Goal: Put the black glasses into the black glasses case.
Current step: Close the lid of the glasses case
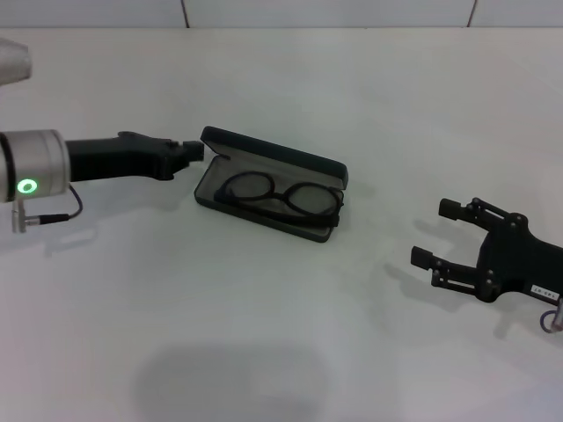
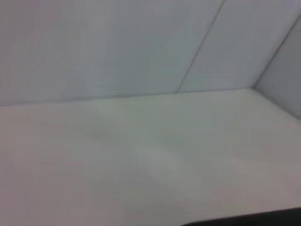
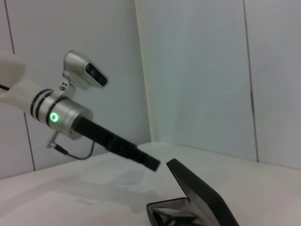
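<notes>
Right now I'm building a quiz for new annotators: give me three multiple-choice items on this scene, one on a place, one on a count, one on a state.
1. Where are the black glasses?
A. Inside the black glasses case
B. On the table beside it
C. Held by a gripper

2. How many lenses show in the glasses?
A. One
B. Two
C. Three

3. What state is the case lid in?
A. Shut flat
B. Open, lid raised
C. Removed

Answers:
1 A, the frame lies on the case's lining.
2 B, two oval rims sit side by side.
3 B, the lid stands up behind the tray, with the left gripper at its end. The right gripper rests apart, fingers spread.
</notes>
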`<state>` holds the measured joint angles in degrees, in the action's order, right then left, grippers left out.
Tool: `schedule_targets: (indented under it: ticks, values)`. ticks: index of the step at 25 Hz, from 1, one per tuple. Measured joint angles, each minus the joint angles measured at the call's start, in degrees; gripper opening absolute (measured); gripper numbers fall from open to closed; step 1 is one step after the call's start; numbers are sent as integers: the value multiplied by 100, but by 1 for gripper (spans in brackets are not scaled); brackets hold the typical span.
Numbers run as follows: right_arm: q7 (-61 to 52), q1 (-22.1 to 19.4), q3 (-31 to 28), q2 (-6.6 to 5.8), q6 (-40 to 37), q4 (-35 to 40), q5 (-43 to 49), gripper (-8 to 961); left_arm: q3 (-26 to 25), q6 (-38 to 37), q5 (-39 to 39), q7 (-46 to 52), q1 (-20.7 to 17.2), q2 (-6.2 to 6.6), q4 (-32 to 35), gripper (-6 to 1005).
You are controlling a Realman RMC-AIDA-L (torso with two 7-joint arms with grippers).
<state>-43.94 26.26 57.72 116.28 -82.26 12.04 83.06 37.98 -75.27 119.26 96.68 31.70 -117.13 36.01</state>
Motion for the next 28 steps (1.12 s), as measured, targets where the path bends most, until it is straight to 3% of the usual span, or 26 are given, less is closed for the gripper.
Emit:
schedule_targets:
  ticks: [5,10,13,17,25,28]
  values:
    - [0,7,-7,0,9,5,0,833,16,-686,-651,-8,-275,-19,624,27]
    - [0,32,-34,0,62,11,-2,833,277,-820,-1025,312,-331,-263,1334,27]
    - [0,67,-34,0,100,15,-9,833,989,-402,-1178,655,-338,-314,1601,27]
    - [0,71,-34,0,137,49,-15,833,2404,732,-1420,1365,-432,-303,2038,27]
    - [16,125,-41,0,206,57,-55,833,4091,2566,-1545,2406,-520,-299,2203,28]
    - [118,116,-42,0,221,56,-89,833,4504,2995,-1438,2828,-534,-278,2226,28]
